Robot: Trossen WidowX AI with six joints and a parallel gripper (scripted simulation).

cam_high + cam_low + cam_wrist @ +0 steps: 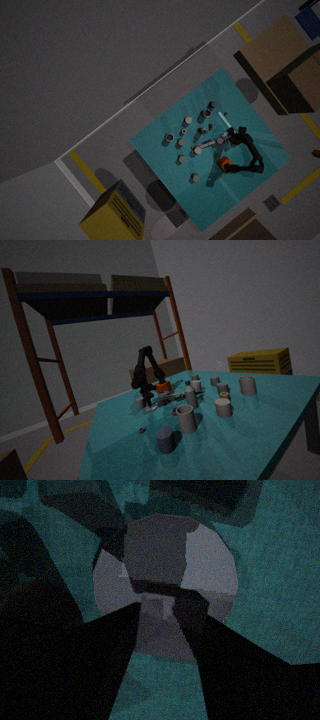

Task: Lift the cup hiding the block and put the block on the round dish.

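end effector [229,133] [148,404] [168,615] pointing down at the round dish [225,134] [152,408] [212,555], its fingers clenched on the block [164,637], which shows pinkish grey between them in the wrist view. the block is over the dish, inside its rim; whether it touches the dish, i cannot tell. one pale cup [140,402] stands upright on the counter [180,178] [116,438] [280,570], just beside the dish and apart from it. near the dish is the balance [209,143] [178,394], with a bare round pan [220,140] [163,393] at its near end and the other cup [197,149] [195,385] upright on its far end. the black arm [254,152] [140,366] bends up and over from its orange base [222,160] [163,387], which sits to one side of the balance. a bottle with a blue cap [203,130] [190,396] stands near the beam, and a little red and dark toy car [210,126] [174,411] lies near the bottle. further off are two hollow, open-topped cups [207,113] [187,420] [169,137] [248,385], well apart from each other, and a purplish cylinder [213,104] [165,440] close to one of them. past the counter, a yellow cabinet [111,217] [258,361] and a tall orange-posted rack [24,335] stand on the floor.
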